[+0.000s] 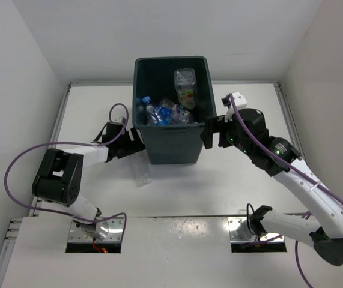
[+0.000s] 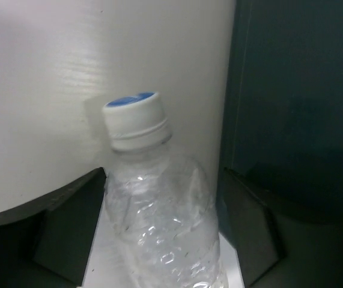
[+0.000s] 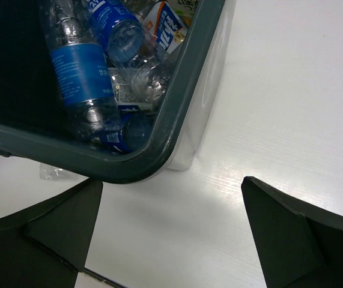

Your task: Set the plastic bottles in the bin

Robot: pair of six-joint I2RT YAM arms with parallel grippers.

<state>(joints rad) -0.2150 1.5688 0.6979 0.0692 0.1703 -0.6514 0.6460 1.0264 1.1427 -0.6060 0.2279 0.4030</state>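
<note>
- Your white tabletop (image 1: 219, 186) carries the tall dark grey plastic bin (image 1: 171, 147) between the arms.
- Inside it lie clear plastic bottles (image 1: 165, 113), several blue-labelled.
- Your right gripper (image 3: 171, 183) hangs by the bin's near right corner, jaws wide apart and empty.
- Your left gripper (image 2: 162, 174) has its jaws flanking a clear crumpled bottle (image 2: 159, 234) with a white cap, beside the bin's wall; whether they pinch it, you cannot tell.

No legible txt; blue labels (image 3: 76, 72) on bottles (image 3: 93, 117) too blurry.
</note>
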